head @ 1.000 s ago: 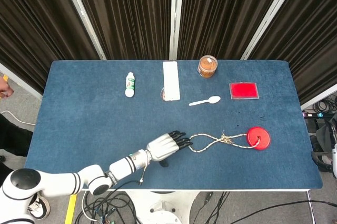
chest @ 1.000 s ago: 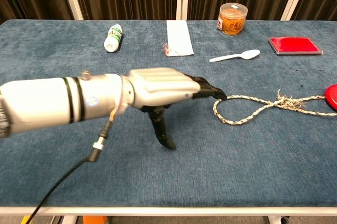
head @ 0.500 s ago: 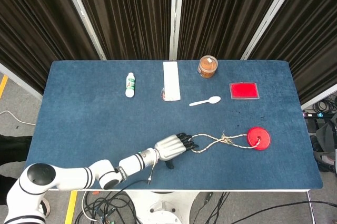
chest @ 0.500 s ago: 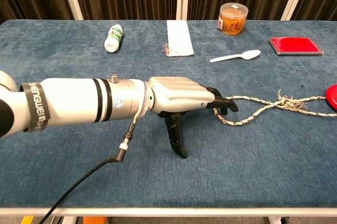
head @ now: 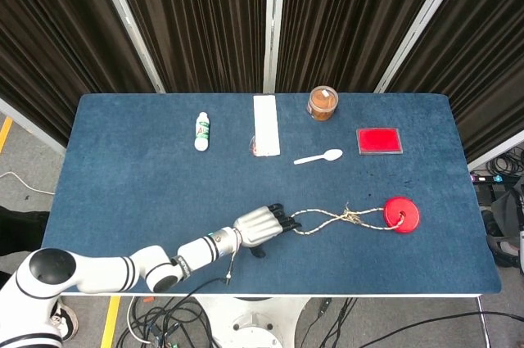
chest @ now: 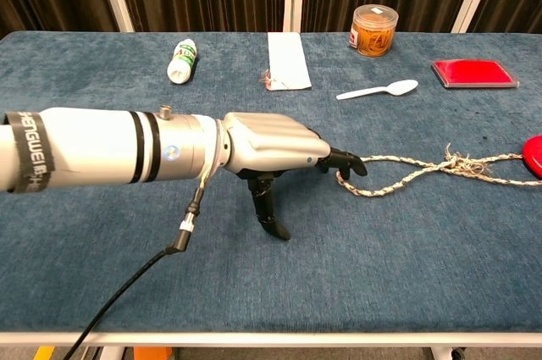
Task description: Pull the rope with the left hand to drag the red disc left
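Note:
The red disc point(head: 401, 214) lies flat at the right of the blue table; the chest view shows only its edge, the disc point(chest: 533, 155) being cut off by the frame. A speckled rope point(head: 336, 219) runs left from it through a knot into a long loop point(chest: 385, 180). My left hand point(head: 260, 223) lies palm down at the loop's left end. Its dark fingertips point(chest: 343, 162) bend down over the rope there and hook it. The thumb point(chest: 269, 212) points down onto the cloth, apart from the rope. My right hand is not visible.
Along the back of the table lie a white bottle point(head: 202, 131), a white flat strip point(head: 266, 124), an orange jar point(head: 322, 103), a white spoon point(head: 319, 156) and a red flat box point(head: 379, 140). A cable hangs from my left forearm point(chest: 182, 233) near the front edge.
My left hand reached right onto the loop, then drew back a little to the left. The loop's end shifted slightly left with it. The disc has stayed put.

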### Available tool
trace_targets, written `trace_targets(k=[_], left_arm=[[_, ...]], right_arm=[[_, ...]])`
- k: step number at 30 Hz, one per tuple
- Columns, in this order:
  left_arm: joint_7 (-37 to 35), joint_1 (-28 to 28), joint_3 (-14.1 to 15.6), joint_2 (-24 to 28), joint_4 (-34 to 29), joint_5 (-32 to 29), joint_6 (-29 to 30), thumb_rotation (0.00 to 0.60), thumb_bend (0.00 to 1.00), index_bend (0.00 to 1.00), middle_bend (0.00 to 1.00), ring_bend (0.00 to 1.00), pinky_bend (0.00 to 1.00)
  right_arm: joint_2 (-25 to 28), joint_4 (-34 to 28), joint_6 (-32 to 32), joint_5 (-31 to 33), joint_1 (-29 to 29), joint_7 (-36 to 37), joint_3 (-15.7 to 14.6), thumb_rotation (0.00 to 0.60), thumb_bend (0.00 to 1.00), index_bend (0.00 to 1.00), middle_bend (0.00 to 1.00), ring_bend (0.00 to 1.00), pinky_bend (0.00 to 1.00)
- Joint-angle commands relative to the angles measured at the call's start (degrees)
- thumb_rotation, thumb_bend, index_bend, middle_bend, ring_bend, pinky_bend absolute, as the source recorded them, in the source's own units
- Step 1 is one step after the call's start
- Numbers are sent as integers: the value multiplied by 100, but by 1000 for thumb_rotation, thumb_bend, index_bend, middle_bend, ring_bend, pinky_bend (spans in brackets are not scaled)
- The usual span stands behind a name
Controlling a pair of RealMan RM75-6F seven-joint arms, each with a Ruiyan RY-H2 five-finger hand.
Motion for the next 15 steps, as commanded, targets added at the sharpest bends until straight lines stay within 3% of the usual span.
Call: trace_targets(k=[1, 9, 15], left_arm=[[100, -4, 38, 85, -90, -89, 26, 600, 152, 112, 850, 376, 119], [459, -19, 118, 369, -390, -403, 82, 600, 160, 171, 981, 580, 165], [702, -24, 170, 479, -570, -615, 191, 600, 178, 219, 1000, 688, 220]], right_arm=[[-4, -9, -10, 4, 4, -13, 0, 600, 178, 0, 0, 0, 0], [-18, -12, -59, 33, 19, -41, 4, 600, 180, 0, 0, 0, 0], [-25, -14, -93, 47, 29, -56, 3, 600, 181, 0, 0, 0, 0]])
